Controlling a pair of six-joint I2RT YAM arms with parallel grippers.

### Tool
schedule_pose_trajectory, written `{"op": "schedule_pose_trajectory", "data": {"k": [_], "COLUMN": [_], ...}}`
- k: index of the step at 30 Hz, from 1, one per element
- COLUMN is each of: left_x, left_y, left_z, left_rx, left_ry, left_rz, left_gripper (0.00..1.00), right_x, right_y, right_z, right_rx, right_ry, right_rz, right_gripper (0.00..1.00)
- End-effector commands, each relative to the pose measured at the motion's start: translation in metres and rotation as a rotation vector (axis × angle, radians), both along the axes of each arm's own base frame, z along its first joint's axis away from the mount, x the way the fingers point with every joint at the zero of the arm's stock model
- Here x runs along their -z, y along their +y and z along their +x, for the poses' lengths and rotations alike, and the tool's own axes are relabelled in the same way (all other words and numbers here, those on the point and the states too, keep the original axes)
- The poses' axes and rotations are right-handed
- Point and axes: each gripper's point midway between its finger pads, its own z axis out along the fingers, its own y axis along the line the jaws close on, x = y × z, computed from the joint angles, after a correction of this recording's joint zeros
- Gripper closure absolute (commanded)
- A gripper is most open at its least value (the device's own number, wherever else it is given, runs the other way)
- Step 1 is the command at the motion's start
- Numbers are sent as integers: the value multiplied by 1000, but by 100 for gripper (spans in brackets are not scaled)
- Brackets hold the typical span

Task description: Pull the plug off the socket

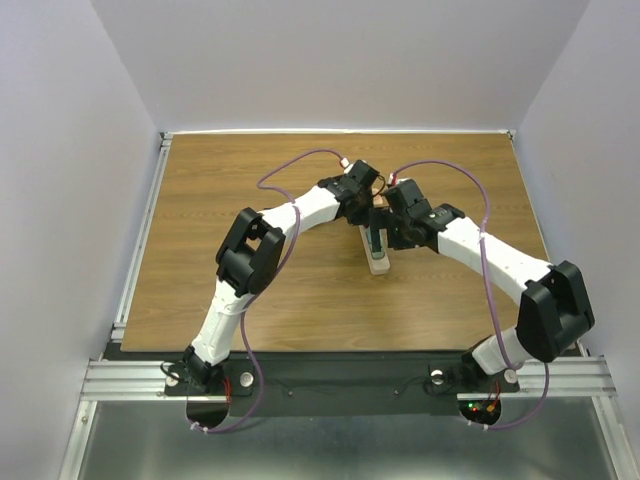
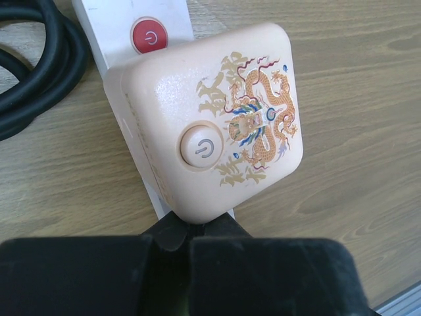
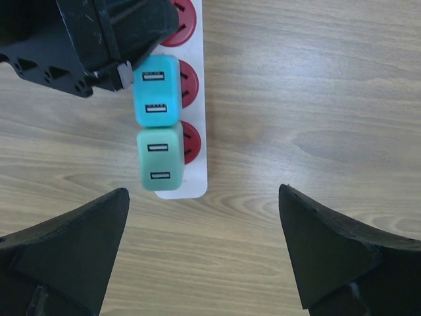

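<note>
The socket strip (image 3: pixel 197 179) is a narrow beige bar with round red outlets (image 3: pixel 189 84), lying mid-table in the top view (image 1: pixel 378 262). A cyan USB plug (image 3: pixel 156 90) and a green USB plug (image 3: pixel 160 160) sit in its last two outlets. A beige square adapter with a dragon print (image 2: pixel 210 125) sits further along the strip (image 2: pixel 108 23). My left gripper (image 2: pixel 189 232) is shut, tips together on the strip beside the adapter; it also shows in the right wrist view (image 3: pixel 99 39) next to the cyan plug. My right gripper (image 3: pixel 204 253) is open and empty, just short of the strip's end.
The strip's thick black cord (image 2: pixel 39 72) coils on the wooden table (image 1: pixel 250 290) beside the adapter. A red power button (image 2: pixel 149 36) sits on the strip past the adapter. Both arms meet over the strip (image 1: pixel 385 215). Grey walls enclose the table.
</note>
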Motion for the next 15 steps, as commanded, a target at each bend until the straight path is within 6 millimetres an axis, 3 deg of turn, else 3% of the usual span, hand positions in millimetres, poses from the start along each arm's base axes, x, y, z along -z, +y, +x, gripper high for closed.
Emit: {"op": "schedule_pose_trajectory", "data": {"k": [1,6,12,15], "left_x": [95,114,126,134], "left_y": [41,48,53,60], "left_z": [-27,-35,-43,-49], "left_rx": [0,13,18,14], "left_ry": [144,175,192,209], "left_rz": [207,236,246,259], "left_gripper": [100,100,100,100], "right_x": [-5,6,5,14], "right_y": [14,22,37,41], "right_z": [15,16,23,22], "right_rx": [7,-11,-52,-60], "right_ry": [-52,-19,-30,0], "right_rz": [42,60,111,114], "right_gripper": [0,1,17,25]}}
